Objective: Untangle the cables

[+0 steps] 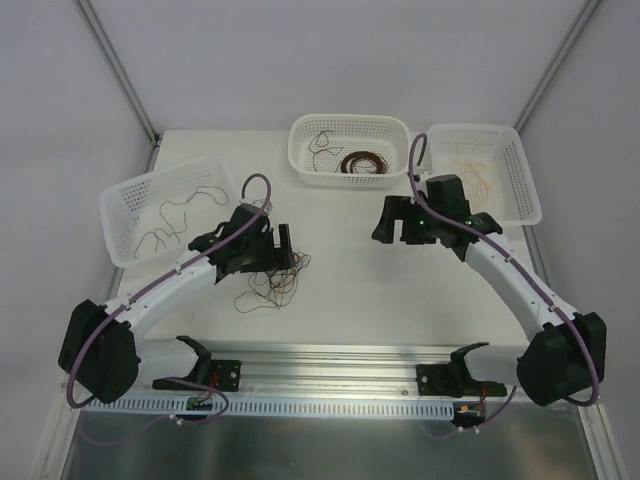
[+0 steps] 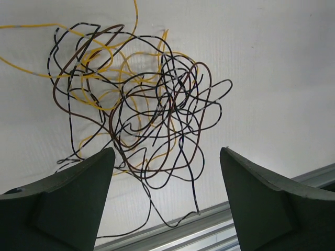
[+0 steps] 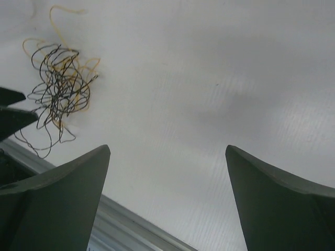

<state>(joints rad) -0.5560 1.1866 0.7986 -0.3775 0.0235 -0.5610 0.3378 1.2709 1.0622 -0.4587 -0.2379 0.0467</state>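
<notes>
Dark fingers [image 2: 68,209] of the left tool [image 2: 166,154] fill the bottom corners of its wrist view, spread wide with nothing between them. Just past their tips lie the cables [image 2: 141,104], a loose tangle of thin black, dark brown and yellow strands resting on the white worktop [image 2: 282,63]. One yellow strand trails out of the tangle toward the left edge of that view. Seen from above, the left tool sits just beyond the tangle; whether it touches any strand I cannot tell. A metal rail [image 1: 330,355] runs along the near side of the tangle. The right tool [image 3: 167,149] stands well to the right of the tangle, jaws wide apart and holding nothing. Three white baskets lie farther out. The left basket [image 1: 115,230], up and left of the tangle, holds dark strands [image 1: 165,225]. The middle basket [image 1: 350,181], beyond it, holds a brown coil [image 1: 362,163]. The right basket [image 1: 525,195], far right of it, holds yellow-tan strands [image 1: 470,165].
</notes>
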